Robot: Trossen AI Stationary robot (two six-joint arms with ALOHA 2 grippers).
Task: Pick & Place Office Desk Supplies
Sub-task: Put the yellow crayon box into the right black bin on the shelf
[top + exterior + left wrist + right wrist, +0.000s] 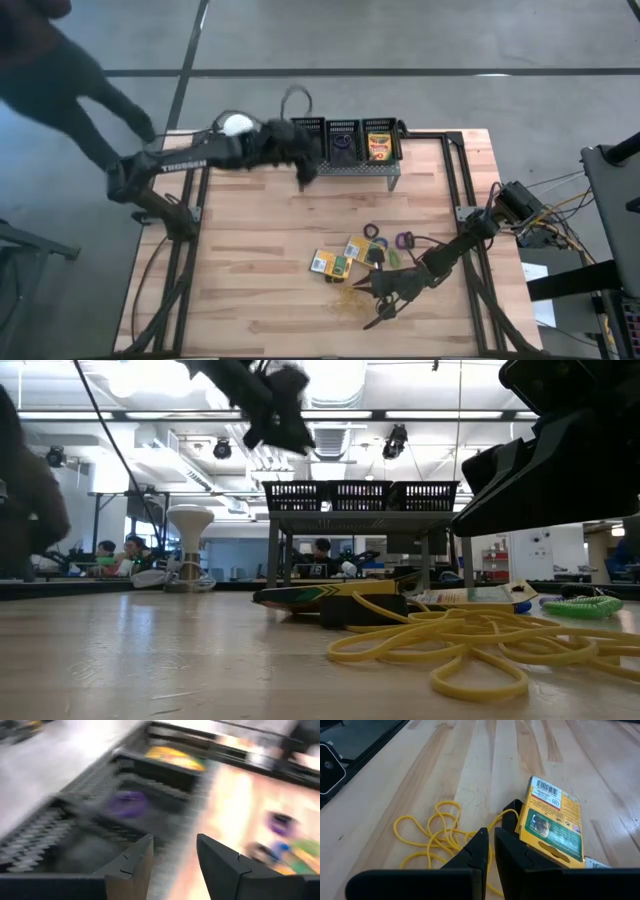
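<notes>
Stand (pixel 345 168) at table (pixel 250 260) far edge: crayon box (pixel 378 148) in right bin, purple ring (pixel 343 141) in mid bin. L gripper (pixel 305 176) just beside left bin, fingers apart, empty. R gripper (pixel 490 851) fingers together, empty, over rubber bands (pixel 432 837); second crayon box (pixel 551 824) just beside it.

Both arms matte black, segmented links with chunky joint housings. Left arm (pixel 185 160) carries white block lettering along its forearm link, reads roughly "TROSSEN"; a thin dark cable loop arcs up at 12 o'clock of its wrist. Right arm (pixel 450 255) is slimmer in the high view, with a bundle of yellow and dark wires at its base at 2 o'clock. Left gripper (pixel 175 865): two dark angular fingers with bevelled, wedge-shaped tips, one face looking brownish. Right gripper (pixel 491 855): same black wedge fingers, pointed tips, mounted on a flat black crossbar.
</notes>
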